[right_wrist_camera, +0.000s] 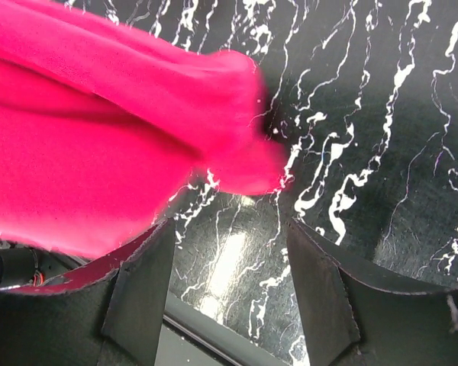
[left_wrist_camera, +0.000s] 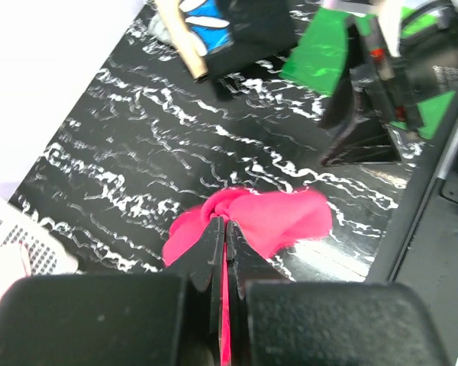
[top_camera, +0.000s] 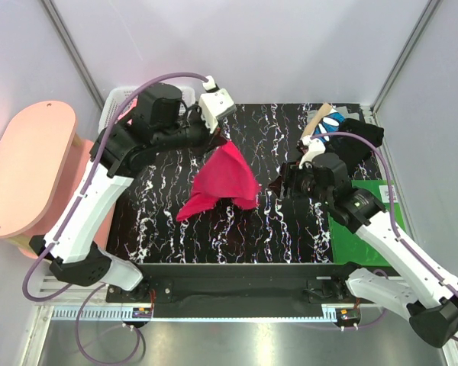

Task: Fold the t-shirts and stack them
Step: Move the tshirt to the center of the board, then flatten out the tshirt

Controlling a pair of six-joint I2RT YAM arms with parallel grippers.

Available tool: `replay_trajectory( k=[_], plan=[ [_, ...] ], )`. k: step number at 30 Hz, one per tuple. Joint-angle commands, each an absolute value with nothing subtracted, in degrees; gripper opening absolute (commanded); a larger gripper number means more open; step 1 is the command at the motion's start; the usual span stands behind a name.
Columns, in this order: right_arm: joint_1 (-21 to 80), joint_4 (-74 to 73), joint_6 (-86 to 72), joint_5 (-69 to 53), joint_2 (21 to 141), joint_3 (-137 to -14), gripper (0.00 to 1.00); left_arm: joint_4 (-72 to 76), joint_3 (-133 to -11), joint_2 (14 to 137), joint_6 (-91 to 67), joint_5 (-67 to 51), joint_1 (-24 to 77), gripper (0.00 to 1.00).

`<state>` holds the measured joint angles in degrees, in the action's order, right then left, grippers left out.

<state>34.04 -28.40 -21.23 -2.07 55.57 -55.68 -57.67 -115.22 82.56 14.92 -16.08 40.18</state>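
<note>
The crimson-red t-shirt (top_camera: pixel 225 179) hangs bunched from my left gripper (top_camera: pixel 217 142), and its lower part trails onto the black marbled table (top_camera: pixel 175 229). In the left wrist view the jaws of that gripper (left_wrist_camera: pixel 225 223) are shut on a pinch of the red cloth (left_wrist_camera: pixel 275 221). My right gripper (top_camera: pixel 278 187) stands open just right of the shirt's lower edge. In the right wrist view its fingers (right_wrist_camera: pixel 141 282) are spread with only table between them, and the red shirt (right_wrist_camera: pixel 99 152) fills the upper left, beyond the fingertips. Folded t-shirts (top_camera: pixel 343 126), black and blue with white marks, lie stacked at the back right.
A green mat (top_camera: pixel 359 221) lies under the right arm at the table's right side. A white mesh basket (top_camera: pixel 120 99) sits at the back left corner, behind the left arm. A pink stool (top_camera: pixel 23 168) stands off the table to the left. White walls enclose the workspace.
</note>
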Motion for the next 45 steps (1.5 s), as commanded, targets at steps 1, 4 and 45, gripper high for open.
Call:
replay_trajectory(
  k=[1, 4, 45],
  plan=[
    [34.28, -27.33, -21.00, -0.26, 53.61, -55.55, 0.68, -56.95, -117.78, 81.48, 15.91, -12.84, 41.22, 0.00],
    [34.37, -27.16, -21.09, -0.26, 54.22, -55.28, 0.68, -55.73, -112.00, 77.89, 17.13, -9.59, 40.18, 0.00],
    [35.60, -21.54, -25.93, -11.34, 90.88, -56.34, 0.67, -42.37, -55.73, 69.08, 21.36, -11.43, 18.02, 0.84]
  ],
)
